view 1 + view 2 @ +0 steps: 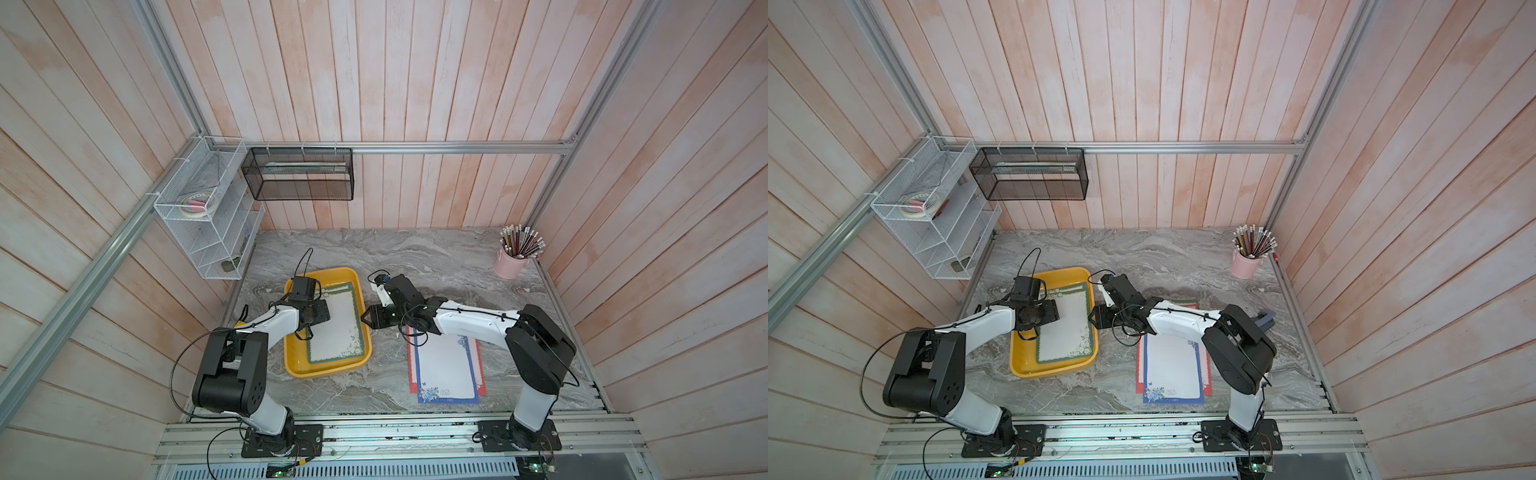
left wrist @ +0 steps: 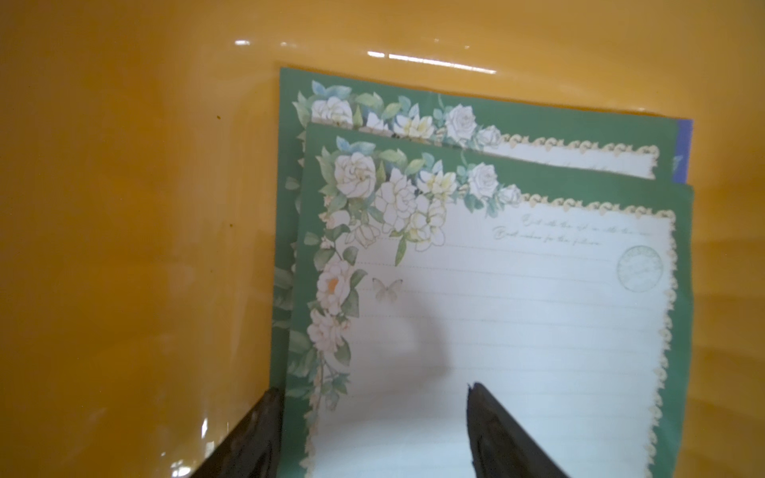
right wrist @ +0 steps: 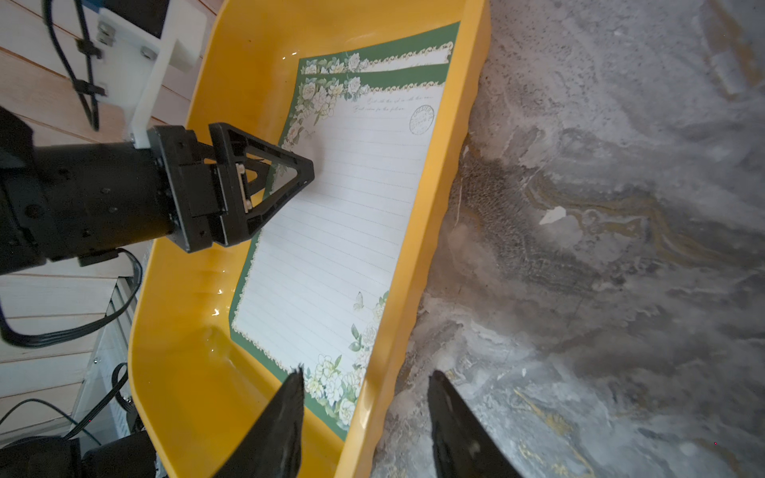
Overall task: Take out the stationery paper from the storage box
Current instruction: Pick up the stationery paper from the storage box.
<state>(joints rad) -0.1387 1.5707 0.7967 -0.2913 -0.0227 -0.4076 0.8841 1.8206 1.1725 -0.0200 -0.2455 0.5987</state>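
step: pick of top green sheet judged not yet in hand | stationery paper [image 1: 338, 328] is seen inside storage box [image 1: 320, 369]; blue and red sheets [image 1: 446, 370] lie beside the box | left gripper [image 2: 372, 389]: fingers spread astride the sheet's edge, nothing pinched | right gripper [image 3: 366, 372]: fingers spread astride the box wall, nothing clamped | next: one edge must be pinched alone and the box steadied

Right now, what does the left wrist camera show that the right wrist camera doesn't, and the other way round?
Only the left wrist view: a blue sheet edge peeking from under the green-bordered stationery paper.
Only the right wrist view: the marble tabletop, the left pincer seen whole from outside, and the right pincer, open, astride the wall of the yellow storage box.
Both: the box's yellow floor and two overlapping green-bordered sheets lying in it, with the left pincer open over them.
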